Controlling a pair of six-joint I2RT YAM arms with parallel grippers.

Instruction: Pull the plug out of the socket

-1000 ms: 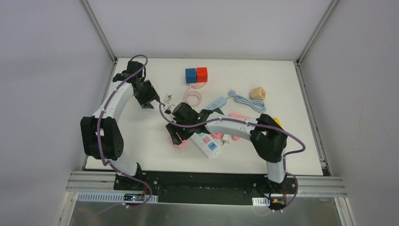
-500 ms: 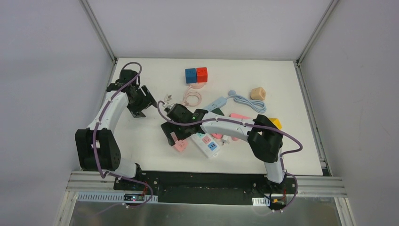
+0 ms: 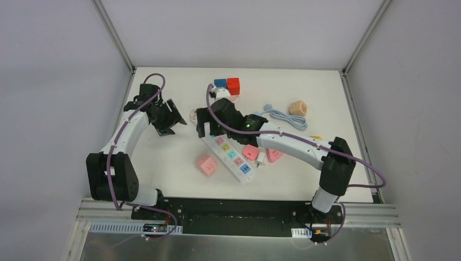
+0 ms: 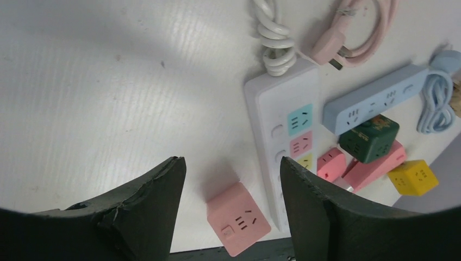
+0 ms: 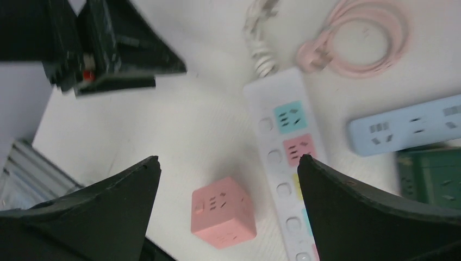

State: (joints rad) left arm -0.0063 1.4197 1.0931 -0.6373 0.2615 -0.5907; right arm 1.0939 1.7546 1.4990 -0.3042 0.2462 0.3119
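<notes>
Nearest to us, the two arm bases are bolted to a metal rail [image 3: 108, 209] at the front edge of a white table [image 3: 163, 179]. The table stands inside plain grey walls [image 3: 54, 81] with aluminium posts in the far corners. On the near half of the table the pink cube socket [image 3: 207, 164] lies alone with nothing plugged into it, just beside the long white power strip [image 3: 231, 156] but apart from it. Farther back, the left pincer [image 3: 178, 117] and the right pincer [image 3: 205, 128] hang above the table near each other, both spread and empty. Between them lies the knotted white cord of the power strip. Toward the far edge a blue cube [image 3: 220, 83] and a red cube [image 3: 233, 85] stand side by side, touching. In the overhead view the right arm hides part of the table, and the left wrist view shows what lies there: a coiled pink cable [image 4: 361, 27], a dark green cube [image 4: 369, 138], a yellow cube [image 4: 414, 176], and the strip's knotted white cord [image 4: 276, 46]. In both wrist views the pink cube socket sits on the table below the gap between the fingers. It lies on the near side of both pincers and neither touches it.
</notes>
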